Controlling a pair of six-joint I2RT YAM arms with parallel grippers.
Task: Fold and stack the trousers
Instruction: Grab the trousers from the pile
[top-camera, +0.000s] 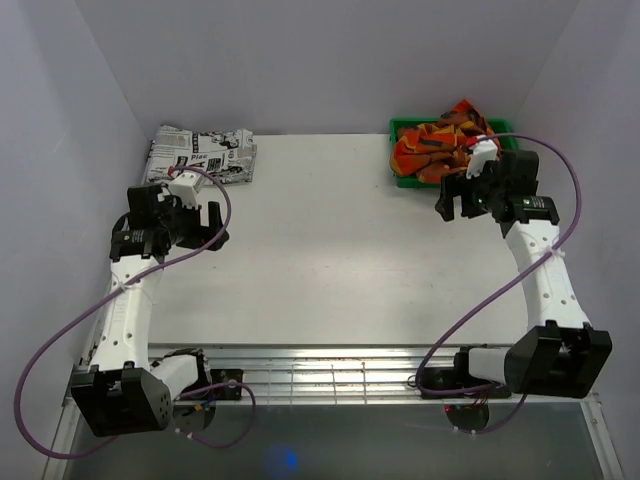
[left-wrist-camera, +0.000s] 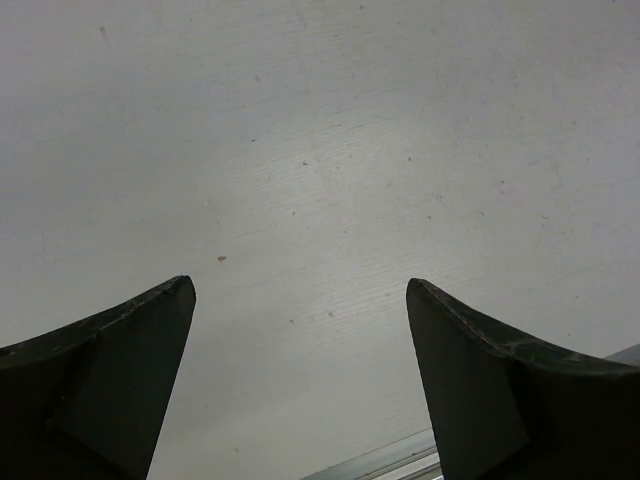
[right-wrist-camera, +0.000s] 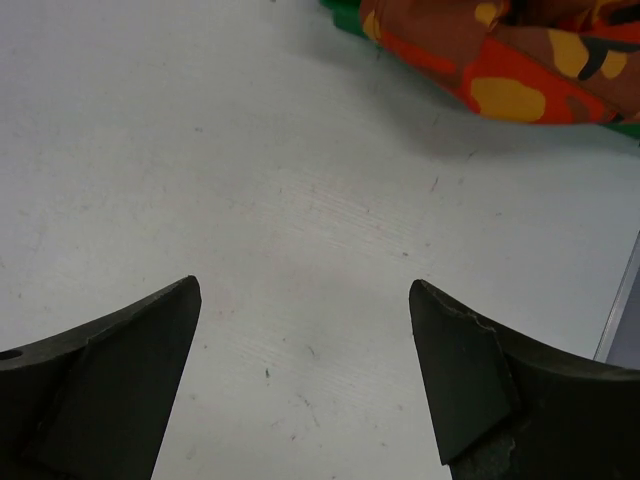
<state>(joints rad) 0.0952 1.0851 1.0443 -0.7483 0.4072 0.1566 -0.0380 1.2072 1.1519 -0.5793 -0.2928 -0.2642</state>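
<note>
Trousers (top-camera: 445, 140) bunched in far-right corner bin (top-camera: 398, 178); right end effector (top-camera: 455, 208), jaws apart and empty, should pinch a top fold.

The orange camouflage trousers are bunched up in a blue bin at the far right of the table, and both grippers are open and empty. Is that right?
Not quite: the bin is green, not blue; the top external view shows it. The trousers are bunched in it, and the left gripper and right gripper are open and empty.
</note>
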